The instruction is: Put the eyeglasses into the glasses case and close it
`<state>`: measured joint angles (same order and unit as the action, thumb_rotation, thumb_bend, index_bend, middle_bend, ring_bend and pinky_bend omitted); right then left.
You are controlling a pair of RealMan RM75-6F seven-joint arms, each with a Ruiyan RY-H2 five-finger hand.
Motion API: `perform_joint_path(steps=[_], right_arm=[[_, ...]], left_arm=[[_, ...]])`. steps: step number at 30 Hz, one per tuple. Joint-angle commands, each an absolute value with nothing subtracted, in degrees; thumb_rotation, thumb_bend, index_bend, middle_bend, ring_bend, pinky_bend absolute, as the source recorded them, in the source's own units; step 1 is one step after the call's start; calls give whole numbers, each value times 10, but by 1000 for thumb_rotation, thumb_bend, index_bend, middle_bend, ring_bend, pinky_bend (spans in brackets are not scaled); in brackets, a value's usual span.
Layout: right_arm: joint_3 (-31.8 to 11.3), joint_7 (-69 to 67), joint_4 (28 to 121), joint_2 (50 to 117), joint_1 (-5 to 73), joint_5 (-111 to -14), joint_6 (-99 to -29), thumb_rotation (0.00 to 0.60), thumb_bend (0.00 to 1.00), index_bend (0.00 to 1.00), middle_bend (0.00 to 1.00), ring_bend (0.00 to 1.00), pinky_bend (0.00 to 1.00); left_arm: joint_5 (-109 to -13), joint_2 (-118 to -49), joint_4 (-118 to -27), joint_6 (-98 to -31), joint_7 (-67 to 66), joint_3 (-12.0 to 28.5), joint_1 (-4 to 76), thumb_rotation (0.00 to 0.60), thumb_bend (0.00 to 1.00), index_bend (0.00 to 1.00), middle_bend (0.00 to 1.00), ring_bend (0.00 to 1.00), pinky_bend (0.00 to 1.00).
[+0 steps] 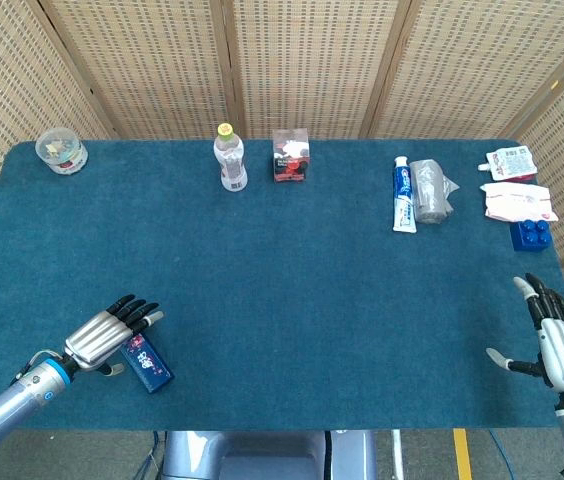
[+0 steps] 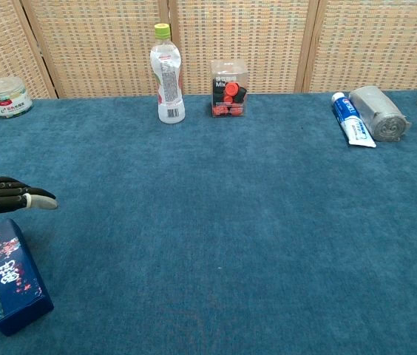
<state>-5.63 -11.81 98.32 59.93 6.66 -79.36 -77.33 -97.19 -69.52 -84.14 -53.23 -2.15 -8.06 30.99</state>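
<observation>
Head view, left hand (image 1: pixel 105 336) over glasses case (image 1: pixel 145 362), fingers (image 1: pixel 138 312) spread, right hand (image 1: pixel 560 342) likewise.

Bright even light, soft shadows, sharp

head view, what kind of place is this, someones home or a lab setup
Most likely a staged test setup, not a home: a table covered in blue felt, woven screens closing it off behind, and unrelated items such as a toothpaste tube and a bottle spaced along the far edge.
</observation>
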Motion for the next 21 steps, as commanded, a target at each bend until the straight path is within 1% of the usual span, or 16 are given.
perform_joint_path(steps=[1,3,5,6,7,8,9,11,15,17,19,21], right_arm=[[-56,-119,983,599,67,-793,-772,600,0,0,0,0,0],[-56,-120,983,599,67,-793,-772,600,0,0,0,0,0],[-56,-120,983,598,67,-794,-772,600,0,0,0,0,0],[-56,-120,984,598,67,-794,-772,600,0,0,0,0,0],[-56,-120,984,598,67,-794,-772,600,0,0,0,0,0],[-56,-120,984,598,67,-794,-772,600,0,0,0,0,0],[-56,-120,985,598,67,-794,-772,600,0,0,0,0,0],[-56,-120,985,598,67,-793,-772,600,0,0,0,0,0],[-57,-120,985,598,67,-793,-772,600,0,0,0,0,0],[-56,-120,985,598,67,-793,-771,600,0,0,0,0,0],[-57,-120,985,598,67,-793,-772,600,0,0,0,0,0],[-56,-120,985,598,67,-793,-772,600,0,0,0,0,0]], left_arm=[[-965,-703,-839,-523,-31,-79,314,600,0,0,1,0,0],[-961,-708,-837,-521,-36,-78,315,600,0,0,32,0,0],[-959,-714,-835,-523,-39,-76,316,600,3,34,139,33,0],[-959,-718,-832,-525,-39,-76,316,600,8,63,183,54,2],[-959,-721,-829,-526,-40,-75,316,600,23,115,248,93,9],[-959,-724,-827,-527,-40,-75,316,600,46,166,307,133,28],[-959,-726,-825,-529,-40,-75,316,600,64,199,344,161,49],[-958,-730,-821,-529,-40,-75,316,600,99,283,437,237,116],[-959,-739,-813,-538,-47,-75,314,600,127,408,525,329,202],[-960,-742,-809,-546,-49,-74,312,600,160,476,568,372,237],[-960,-747,-803,-553,-52,-74,310,600,192,514,599,397,246],[-960,-749,-800,-557,-55,-74,308,600,211,526,609,405,247]])
